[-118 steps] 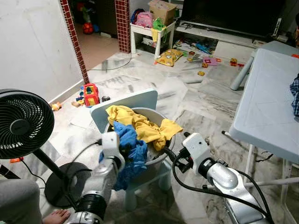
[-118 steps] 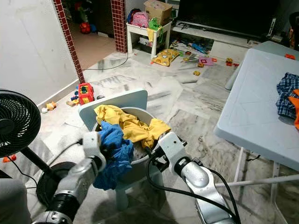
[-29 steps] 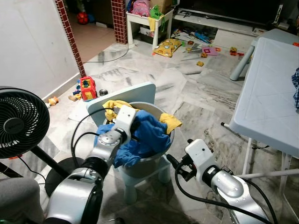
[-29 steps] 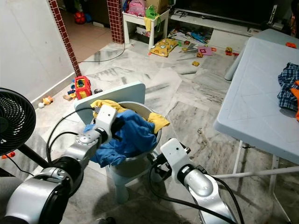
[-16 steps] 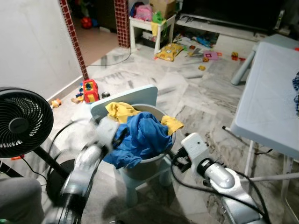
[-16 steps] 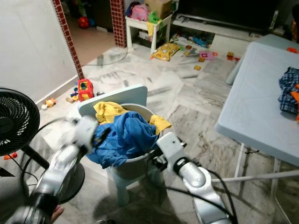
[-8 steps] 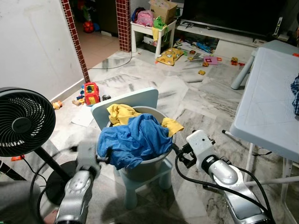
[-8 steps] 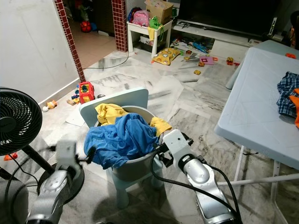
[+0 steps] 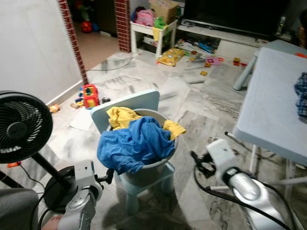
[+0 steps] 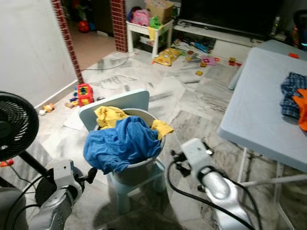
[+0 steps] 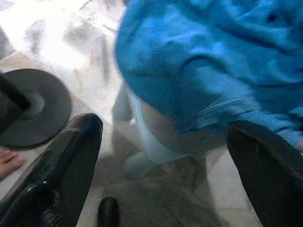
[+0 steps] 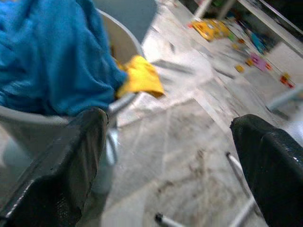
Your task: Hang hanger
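Observation:
A grey basin stands on a small pale-blue chair. A blue garment is heaped in it and hangs over its front rim, with a yellow garment behind. My left gripper is low at the basin's left, open and holding nothing; in the left wrist view its fingers frame the hanging blue garment. My right gripper is open to the right of the basin, apart from it; the right wrist view looks between its fingers at the marble floor.
A black standing fan and its round base are at the left. A person's knee and foot are beside it. A pale-blue table with clothes stands at the right. Toys litter the marble floor.
My left gripper has let go of the blue garment and dropped back low beside the chair. My right arm has pulled away to the right of the basin.

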`<state>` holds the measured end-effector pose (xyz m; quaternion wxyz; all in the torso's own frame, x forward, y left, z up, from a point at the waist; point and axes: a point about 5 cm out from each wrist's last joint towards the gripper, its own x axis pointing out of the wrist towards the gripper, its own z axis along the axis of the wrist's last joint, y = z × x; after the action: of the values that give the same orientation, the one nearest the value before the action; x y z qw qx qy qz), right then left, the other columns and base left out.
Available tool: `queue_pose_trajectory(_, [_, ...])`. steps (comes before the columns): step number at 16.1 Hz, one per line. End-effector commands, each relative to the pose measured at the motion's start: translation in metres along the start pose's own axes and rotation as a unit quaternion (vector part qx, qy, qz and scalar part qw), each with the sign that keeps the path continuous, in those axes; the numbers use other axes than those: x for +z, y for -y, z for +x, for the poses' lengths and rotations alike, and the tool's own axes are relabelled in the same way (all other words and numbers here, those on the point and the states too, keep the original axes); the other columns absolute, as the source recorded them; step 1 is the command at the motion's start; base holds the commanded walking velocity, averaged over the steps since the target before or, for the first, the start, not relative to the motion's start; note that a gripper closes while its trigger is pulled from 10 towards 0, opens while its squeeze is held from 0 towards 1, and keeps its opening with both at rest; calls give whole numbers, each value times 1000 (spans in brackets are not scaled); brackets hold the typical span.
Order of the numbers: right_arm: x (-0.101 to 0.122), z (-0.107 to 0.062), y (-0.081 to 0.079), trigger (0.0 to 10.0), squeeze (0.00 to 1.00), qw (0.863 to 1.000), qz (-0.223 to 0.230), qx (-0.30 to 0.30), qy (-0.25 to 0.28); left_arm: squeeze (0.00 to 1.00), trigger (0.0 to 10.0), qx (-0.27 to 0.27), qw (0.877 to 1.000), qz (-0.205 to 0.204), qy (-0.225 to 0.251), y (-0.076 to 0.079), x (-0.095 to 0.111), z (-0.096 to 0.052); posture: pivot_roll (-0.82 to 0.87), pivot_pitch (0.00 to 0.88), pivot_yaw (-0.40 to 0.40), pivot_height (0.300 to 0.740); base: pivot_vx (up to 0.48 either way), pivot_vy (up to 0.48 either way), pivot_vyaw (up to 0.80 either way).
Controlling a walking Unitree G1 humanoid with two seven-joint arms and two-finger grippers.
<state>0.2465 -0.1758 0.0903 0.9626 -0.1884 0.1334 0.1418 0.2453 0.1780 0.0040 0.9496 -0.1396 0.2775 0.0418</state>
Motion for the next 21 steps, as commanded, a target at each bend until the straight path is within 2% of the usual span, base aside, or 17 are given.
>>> queue_pose_trajectory(1, [3,-6,5,10000,0,1000,12,-15,0,0,10000,-19,1000,-3,8,11,7,-3,-234,148,-21,740,0,0,0])
queue_pose_trajectory(3, [0,-12,3,10000,0,999,44,-18,-15,0,10000,-35,999,-17,20,23,9,-12,-225,177,-29,740,0,0,0])
queue_pose_trajectory(5, [-3,-20,-4,10000,0,998,53,-4,-26,0,10000,-34,999,-35,23,29,9,-24,-211,216,-40,740,0,0,0])
queue_pose_trajectory(7, [-9,-28,-11,10000,0,997,57,10,-45,0,10000,-13,998,-49,37,27,13,-37,-206,253,-50,740,0,0,0])
queue_pose_trajectory(9, [-9,-34,-13,10000,0,997,61,13,-53,0,10000,8,998,-57,39,17,14,-40,-209,280,-62,740,0,0,0])
queue_pose_trajectory(10, [-9,-36,-13,10000,0,997,62,13,-55,0,10000,22,997,-59,42,11,17,-39,-218,283,-66,740,0,0,0])
queue_pose_trajectory(13, [-10,-38,-9,10000,0,996,61,9,-61,0,10000,27,998,-36,51,5,30,-30,-225,284,-62,740,0,0,0])
queue_pose_trajectory(15, [-8,-36,-7,10000,0,996,64,-2,-61,0,10000,-2,999,-15,51,11,42,-17,-227,283,-55,740,0,0,0])
queue_pose_trajectory(17, [-6,-35,-8,10000,0,996,66,-4,-59,0,10000,-20,999,1,32,19,46,0,-232,280,-51,740,0,0,0])
queue_pose_trajectory(19, [-6,-35,-8,10000,0,996,67,-5,-58,0,9765,-36,999,10,21,24,46,11,-244,277,-46,740,0,0,0])
queue_pose_trajectory(20, [-5,-35,-6,10000,0,996,67,-9,-57,0,0,-57,998,11,1,31,43,21,-249,273,-42,740,0,0,0])
queue_pose_trajectory(21, [-5,-35,-5,10000,0,996,67,-12,-57,0,0,-67,998,13,-9,35,42,25,-254,271,-40,740,0,0,0])
